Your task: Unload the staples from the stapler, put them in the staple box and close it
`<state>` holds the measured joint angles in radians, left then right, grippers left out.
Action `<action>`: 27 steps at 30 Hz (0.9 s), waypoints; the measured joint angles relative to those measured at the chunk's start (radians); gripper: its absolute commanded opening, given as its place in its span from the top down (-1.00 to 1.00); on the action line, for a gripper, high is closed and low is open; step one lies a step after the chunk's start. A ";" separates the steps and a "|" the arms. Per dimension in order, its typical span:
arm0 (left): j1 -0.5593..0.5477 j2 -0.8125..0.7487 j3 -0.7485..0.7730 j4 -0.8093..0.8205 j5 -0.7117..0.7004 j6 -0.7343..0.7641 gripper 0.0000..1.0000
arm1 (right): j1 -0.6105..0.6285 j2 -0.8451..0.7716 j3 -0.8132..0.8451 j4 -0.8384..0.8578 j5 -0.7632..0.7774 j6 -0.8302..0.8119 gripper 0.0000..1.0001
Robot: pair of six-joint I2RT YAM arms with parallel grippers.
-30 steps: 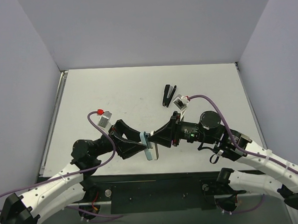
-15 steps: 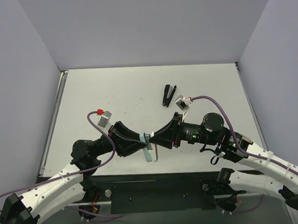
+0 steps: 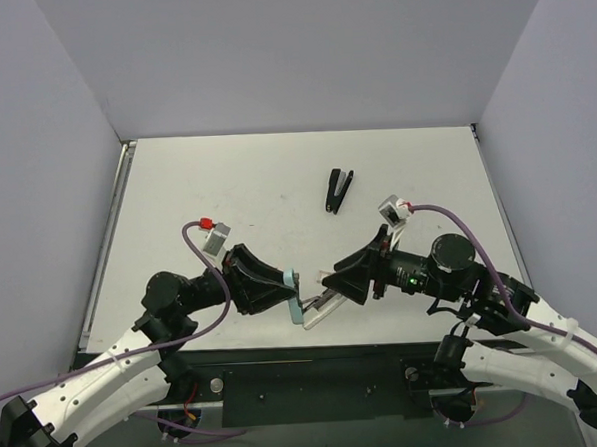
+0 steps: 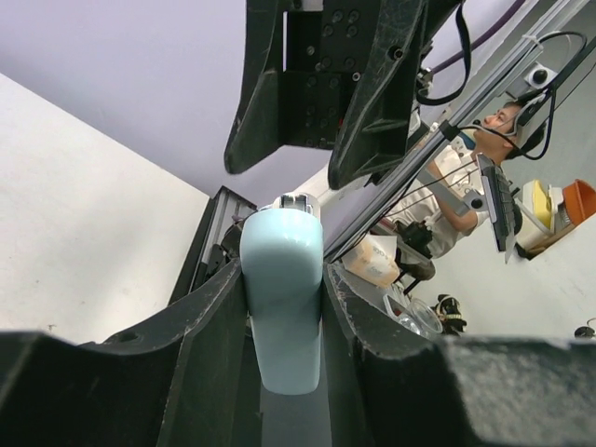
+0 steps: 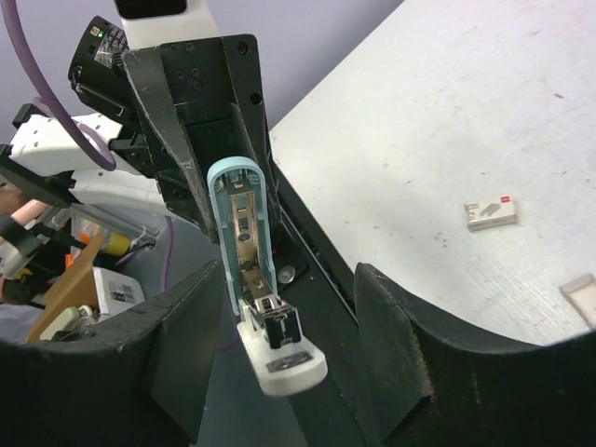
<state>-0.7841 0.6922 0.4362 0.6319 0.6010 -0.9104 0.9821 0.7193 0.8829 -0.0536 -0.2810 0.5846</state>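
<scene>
The stapler (image 3: 300, 304) is light blue with a white base and silvery metal inside. My left gripper (image 3: 293, 288) is shut on its blue top arm (image 4: 281, 298) and holds it over the table's front edge. In the right wrist view the stapler (image 5: 244, 233) hangs open, its white base (image 5: 284, 358) and metal magazine swung away from the blue top arm. My right gripper (image 3: 329, 282) is open, with the stapler a short way in front of its fingers (image 5: 377, 317), not touching. It also shows in the left wrist view (image 4: 291, 172), facing the stapler.
A black V-shaped object (image 3: 338, 189) lies on the white table (image 3: 227, 187) at the middle back. A small white packet with a red mark (image 5: 491, 213) lies on the table. A black rail (image 3: 316, 373) runs along the front edge.
My right gripper has pulled back to the right, away from the stapler. The stapler's white base now hangs open below the blue arm. The left gripper keeps its hold.
</scene>
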 measured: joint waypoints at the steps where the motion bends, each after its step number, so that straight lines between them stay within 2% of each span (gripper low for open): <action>1: 0.000 0.000 0.007 -0.015 0.004 0.008 1.00 | -0.001 -0.011 0.011 -0.027 0.013 -0.013 -0.09; 10: 0.000 0.008 0.016 -0.123 0.041 0.078 1.00 | -0.002 -0.046 0.060 -0.143 0.041 -0.088 -0.12; 27: 0.000 0.039 0.052 -0.273 0.063 0.217 1.00 | -0.006 0.033 0.074 -0.255 0.029 -0.198 -0.09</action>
<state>-0.7841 0.7307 0.4885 0.3588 0.6640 -0.6933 0.9756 0.7525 0.9565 -0.3088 -0.2523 0.3870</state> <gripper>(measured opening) 0.436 0.552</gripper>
